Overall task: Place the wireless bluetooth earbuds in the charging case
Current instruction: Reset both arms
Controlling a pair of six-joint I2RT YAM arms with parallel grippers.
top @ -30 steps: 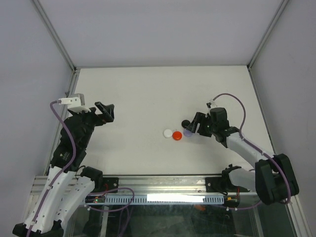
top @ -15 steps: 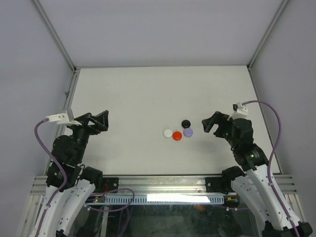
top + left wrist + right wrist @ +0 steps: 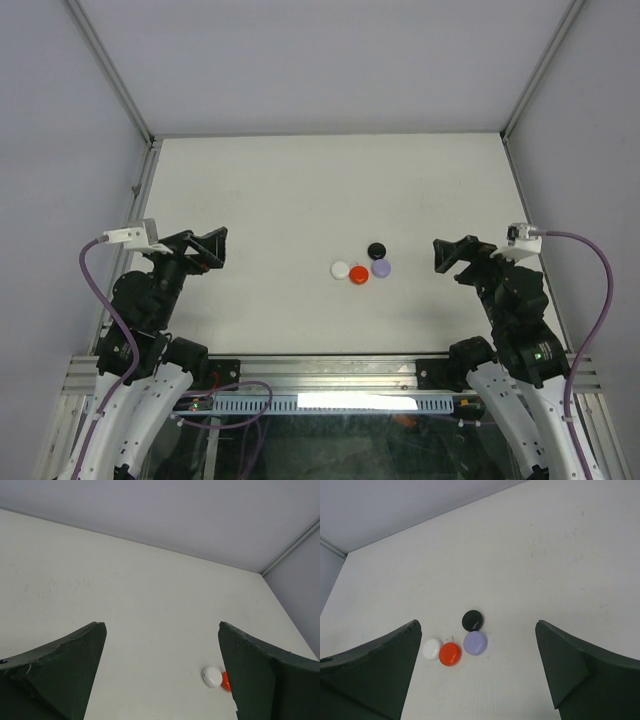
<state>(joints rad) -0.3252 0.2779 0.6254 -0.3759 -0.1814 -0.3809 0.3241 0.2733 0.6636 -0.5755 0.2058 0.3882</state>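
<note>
Four round disc-shaped cases lie shut in a cluster mid-table: white point(image 3: 341, 269), red point(image 3: 359, 275), purple point(image 3: 381, 268) and black point(image 3: 376, 250). No earbuds show in any view. My left gripper point(image 3: 212, 248) is open and empty, well to the left of the cluster. My right gripper point(image 3: 450, 255) is open and empty, a short way to the right of it. The right wrist view shows the white point(image 3: 432, 649), red point(image 3: 450, 653), purple point(image 3: 475, 643) and black point(image 3: 472, 620) cases ahead, between its fingers. The left wrist view shows the white case point(image 3: 212, 677) and part of the red one point(image 3: 226, 681).
The white tabletop point(image 3: 300, 190) is walled by grey panels at the back and both sides. A metal rail point(image 3: 320, 372) runs along the near edge by the arm bases.
My right gripper has drawn back to the right, away from the purple and black cases. My left gripper has pulled back slightly towards its base. The cases have not moved.
</note>
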